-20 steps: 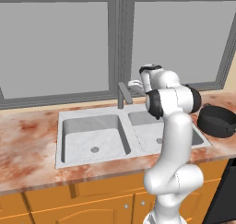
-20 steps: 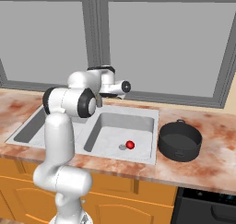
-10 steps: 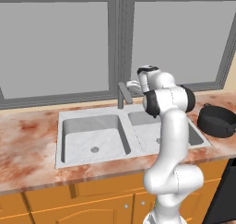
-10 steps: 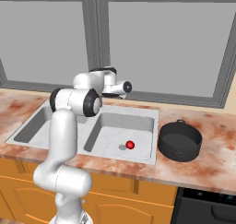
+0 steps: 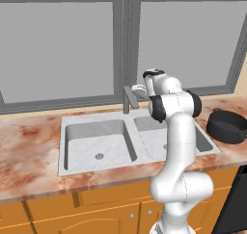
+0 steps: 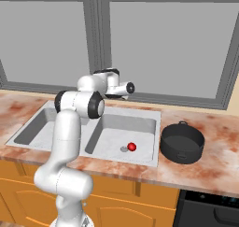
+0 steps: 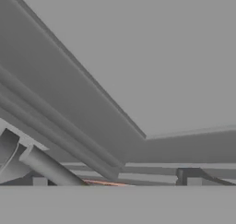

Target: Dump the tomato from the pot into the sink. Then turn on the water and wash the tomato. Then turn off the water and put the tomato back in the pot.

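Spread wide and holding nothing, the end effector [image 5: 140, 89] sits high at the back of the sink [image 5: 96, 127], just beside the grey faucet [image 5: 129, 99] and close under the window frame [image 5: 126, 35]. From the hand camera, the two finger tips [image 7: 39, 180] stand far apart at the bottom, with the faucet's tube [image 7: 46, 165] slanting in at lower left (the window frame's rails cross behind it).

Room at the back is tight: faucet, sill and glass crowd the hand. Over both basins the space is open, and the tomato [image 6: 132, 146] lies in the basin nearer the pot, touching or just beside the round drain [image 6: 124, 149], well clear of the walls. The black pot [image 6: 182, 142] stands upright on the marbled tabletop [image 6: 205, 170], just beside the sink's rim.

Since a second ago the elbow has shifted only slightly, while the hand has stayed by the faucet; tomato and pot have not moved.
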Available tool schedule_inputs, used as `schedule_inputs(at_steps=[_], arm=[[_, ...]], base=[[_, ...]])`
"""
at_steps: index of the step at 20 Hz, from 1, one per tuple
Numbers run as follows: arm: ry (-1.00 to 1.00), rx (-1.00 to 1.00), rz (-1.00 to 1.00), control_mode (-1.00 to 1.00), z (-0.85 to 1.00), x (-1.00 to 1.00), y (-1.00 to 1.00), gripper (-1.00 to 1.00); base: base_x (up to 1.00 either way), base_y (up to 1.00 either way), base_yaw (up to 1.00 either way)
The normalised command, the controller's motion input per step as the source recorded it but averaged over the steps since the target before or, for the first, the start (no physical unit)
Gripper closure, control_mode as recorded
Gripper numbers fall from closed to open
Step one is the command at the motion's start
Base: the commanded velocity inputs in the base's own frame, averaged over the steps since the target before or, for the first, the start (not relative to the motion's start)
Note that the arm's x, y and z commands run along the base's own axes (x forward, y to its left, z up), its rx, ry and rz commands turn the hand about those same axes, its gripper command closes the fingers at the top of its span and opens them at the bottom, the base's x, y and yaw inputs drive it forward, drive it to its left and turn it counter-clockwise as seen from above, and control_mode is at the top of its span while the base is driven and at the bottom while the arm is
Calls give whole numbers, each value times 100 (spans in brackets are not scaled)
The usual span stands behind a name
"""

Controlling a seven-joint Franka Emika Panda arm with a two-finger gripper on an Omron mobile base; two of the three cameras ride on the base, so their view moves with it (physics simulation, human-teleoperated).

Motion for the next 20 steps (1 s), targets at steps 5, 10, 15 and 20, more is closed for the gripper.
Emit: schedule_inputs(at_steps=[5,10,15,20], arm=[[0,0,0,-100,-13,16,0,100],[2,0,0,-100,-5,8,-1,100],[0,0,0,-100,-10,0,-21,100],[0,0,0,-100,-31,0,-37,100]], base=[[0,0,0],[0,0,0],[0,0,0],[0,0,0]])
